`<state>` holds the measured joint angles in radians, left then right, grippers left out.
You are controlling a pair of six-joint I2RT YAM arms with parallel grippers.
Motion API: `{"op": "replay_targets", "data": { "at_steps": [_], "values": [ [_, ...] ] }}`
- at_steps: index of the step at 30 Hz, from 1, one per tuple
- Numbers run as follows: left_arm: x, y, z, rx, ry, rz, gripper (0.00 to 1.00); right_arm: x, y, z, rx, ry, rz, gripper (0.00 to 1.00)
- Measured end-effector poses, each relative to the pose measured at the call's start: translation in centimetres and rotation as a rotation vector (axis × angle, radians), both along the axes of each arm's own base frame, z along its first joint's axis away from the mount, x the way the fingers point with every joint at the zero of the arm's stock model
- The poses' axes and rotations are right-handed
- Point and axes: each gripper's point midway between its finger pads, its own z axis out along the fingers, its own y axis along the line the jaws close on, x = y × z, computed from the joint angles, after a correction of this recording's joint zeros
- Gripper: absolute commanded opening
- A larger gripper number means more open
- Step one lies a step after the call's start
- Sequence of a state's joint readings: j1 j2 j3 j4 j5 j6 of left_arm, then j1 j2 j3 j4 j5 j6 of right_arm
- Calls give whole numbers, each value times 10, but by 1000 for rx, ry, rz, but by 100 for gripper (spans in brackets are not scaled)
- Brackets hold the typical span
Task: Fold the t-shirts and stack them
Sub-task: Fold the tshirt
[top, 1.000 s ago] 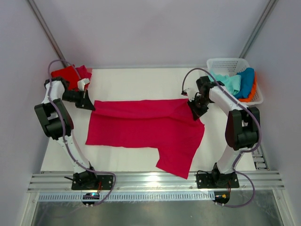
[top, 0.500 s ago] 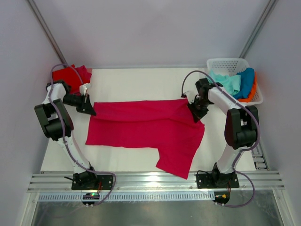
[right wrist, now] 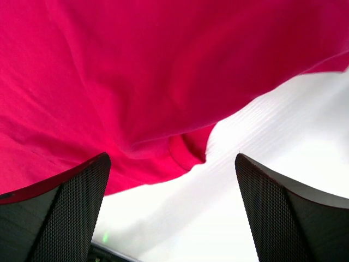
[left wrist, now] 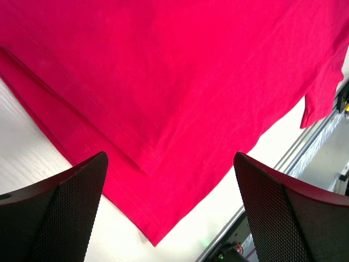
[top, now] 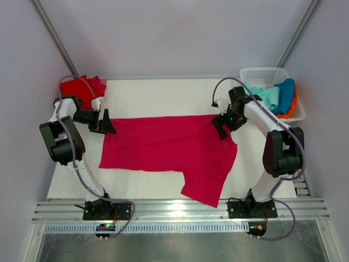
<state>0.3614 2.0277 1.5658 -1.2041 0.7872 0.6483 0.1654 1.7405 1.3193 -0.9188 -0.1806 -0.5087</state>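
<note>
**Both grippers open at the far corners of the crimson tee**

The crimson-pink t-shirt (top: 169, 150) lies spread across the middle of the white table (top: 163, 95). It forms a wide band running left to right, with one flap reaching toward the near edge on the right side.

My left gripper (top: 108, 123) sits at the shirt's far-left corner and my right gripper (top: 220, 127) at its far-right corner. On both wrist cameras the fingers (left wrist: 65, 213) stand wide apart with nothing between them and cloth lying below, so neither arm holds anything.

A red tee (top: 82, 86) is bunched at the far-left corner of the table. The white lattice basket (top: 262, 72) at the far right holds a mint-green tee (top: 264, 95), a blue tee (top: 284, 91) and an orange tee (top: 295, 106).

I judge the crimson shirt to be light and completely limp. It should drape from wherever I pinch it and drag on the table instead of sliding freely. The left wrist view shows a stitched hem lying over a second layer, and I expect those layers to slip against each other if I catch only the top one.

I would take hold at the corners and along the hem, where the stitching gives a little body, and pinch through every layer. For the near-right flap I would grip its near corners. Lifting the two sides unevenly would probably pull in wrinkles.
</note>
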Motion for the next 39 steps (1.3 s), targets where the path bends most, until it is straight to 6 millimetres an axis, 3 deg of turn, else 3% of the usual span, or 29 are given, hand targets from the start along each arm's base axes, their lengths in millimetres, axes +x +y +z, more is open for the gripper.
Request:
{"op": "replay_targets", "data": {
  "at_steps": [6, 10, 15, 20, 24, 27, 39],
  "values": [
    [23, -8, 15, -11, -84, 9, 99, 44, 14, 23, 50, -183, -33, 100],
    [40, -29, 27, -11, -138, -43, 99, 61, 27, 25, 76, -223, -32, 99],
    [61, -72, 27, -54, -175, -148, 99, 72, 43, -3, 78, -195, -7, 99],
    [73, -97, 0, -98, -119, -193, 99, 69, 46, -33, 59, -133, 1, 99],
    [74, -95, -24, -100, -50, -166, 99, 69, 40, -47, 20, -113, -11, 99],
    [77, -90, -32, -73, -45, -150, 99, 70, 34, -50, -14, -114, -29, 99],
    [82, -84, -35, -48, -42, -96, 99, 75, 10, -52, -127, -143, -104, 99]
  ]
}}
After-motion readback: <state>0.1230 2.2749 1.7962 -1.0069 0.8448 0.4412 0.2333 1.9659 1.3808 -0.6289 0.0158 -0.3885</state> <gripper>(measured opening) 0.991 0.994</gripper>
